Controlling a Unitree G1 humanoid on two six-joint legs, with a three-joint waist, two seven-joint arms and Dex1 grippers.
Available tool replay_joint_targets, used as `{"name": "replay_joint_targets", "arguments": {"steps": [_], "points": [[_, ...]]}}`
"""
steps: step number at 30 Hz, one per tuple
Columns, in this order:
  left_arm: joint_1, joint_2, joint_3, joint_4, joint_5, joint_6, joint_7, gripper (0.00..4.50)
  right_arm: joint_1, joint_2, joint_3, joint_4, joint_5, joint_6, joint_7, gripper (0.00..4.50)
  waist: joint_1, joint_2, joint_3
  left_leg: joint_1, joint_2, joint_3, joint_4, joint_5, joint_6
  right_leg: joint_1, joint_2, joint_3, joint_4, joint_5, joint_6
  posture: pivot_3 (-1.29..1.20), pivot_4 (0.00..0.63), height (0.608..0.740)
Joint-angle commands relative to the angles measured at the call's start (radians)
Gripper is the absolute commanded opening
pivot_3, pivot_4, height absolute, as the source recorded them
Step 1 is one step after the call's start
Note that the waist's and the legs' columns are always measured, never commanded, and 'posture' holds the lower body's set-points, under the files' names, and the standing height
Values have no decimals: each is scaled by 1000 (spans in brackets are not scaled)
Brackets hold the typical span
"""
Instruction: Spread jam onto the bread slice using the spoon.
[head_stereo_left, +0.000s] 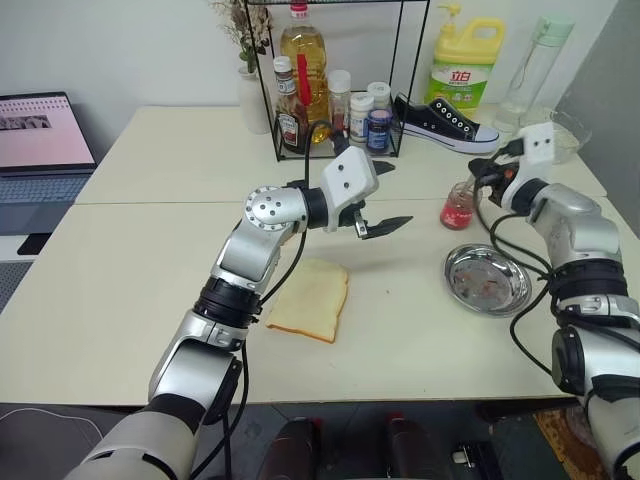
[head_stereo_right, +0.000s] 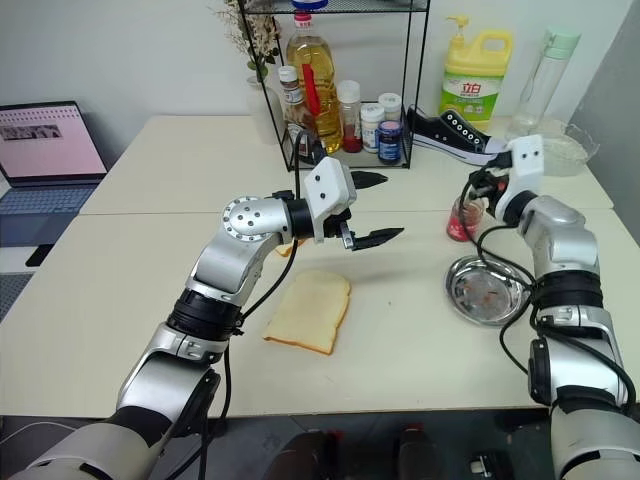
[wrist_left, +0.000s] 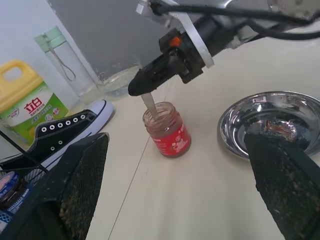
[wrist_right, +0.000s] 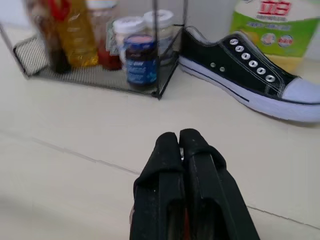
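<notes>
Loading step: right gripper (wrist_left: 135, 89), fingers clamped on the thin silver metal spoon (wrist_left: 150, 105), dips it into the small clear glass jar of red jam (wrist_left: 167, 131) (left gripper (head_stereo_left: 376, 200) idle, fingers apart); next, lift and carry to the squarish pale bread slice (head_stereo_left: 310, 298).

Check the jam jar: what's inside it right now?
The jam jar holds red jam and the spoon, whose handle rises to the shut right end effector. The spoon's bowl is hidden in the jar.

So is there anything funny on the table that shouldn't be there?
Yes: a black-and-white sneaker lies on the table, beside the wire rack of bottles and the yellow detergent jug. A shoe looks odd beside food.
</notes>
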Motion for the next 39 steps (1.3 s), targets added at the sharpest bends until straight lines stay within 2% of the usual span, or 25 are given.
{"name": "replay_joint_targets", "arguments": {"steps": [1, 14, 22, 29, 31, 34, 39], "points": [[-20, 7, 24, -25, -13, -11, 2, 4500, -36, -13, -81, -36, 58, 71, -45, 32, 0, 0, 0, 0, 0, 0, 0, 0, 1, 0, 0, 0, 0, 0, 0, 0, 150, 740], [-35, 3, 25, 22, -19, -40, -19, 4500, -54, -7, -333, -129, 270, 332, -247, 32, 0, 0, 0, 0, 0, 0, 0, -1, 2, 0, -1, 0, 0, 0, 0, 0, 150, 740], [-51, 4, 27, 48, -21, -54, -31, 4500, -36, -2, -461, -151, 364, 393, -366, 32, 0, 0, 0, 0, 0, 1, 0, -1, 3, 0, -1, 0, 1, 0, 0, 0, 150, 740], [-51, 24, 75, 44, -69, -22, -49, 4500, -56, 57, -622, -182, 531, 419, -501, 32, -2, 0, 0, 0, 0, 1, 0, -1, 3, 0, -1, 1, 1, 0, 0, 0, 150, 740], [-42, 39, 99, 30, -98, -1, -66, 4500, -67, 91, -643, -231, 594, 452, -540, 32, -3, 0, 0, 0, 0, 1, 0, -1, 3, -1, -1, 1, 2, 0, 0, 0, 150, 740], [28, 113, 136, -55, -152, 60, -117, 4500, -90, 180, -628, -352, 705, 531, -619, 32, -18, 1, 0, -1, 1, 4, -1, -1, 3, -5, -2, 4, 6, 0, 0, 0, 150, 740], [272, 295, 229, -287, -240, 166, -170, 4500, -84, 334, -535, -531, 839, 615, -716, 32, -36, 2, -1, -1, 4, 5, -4, -1, 2, -9, -1, 4, 8, -1, -1, 0, 150, 740]]}}
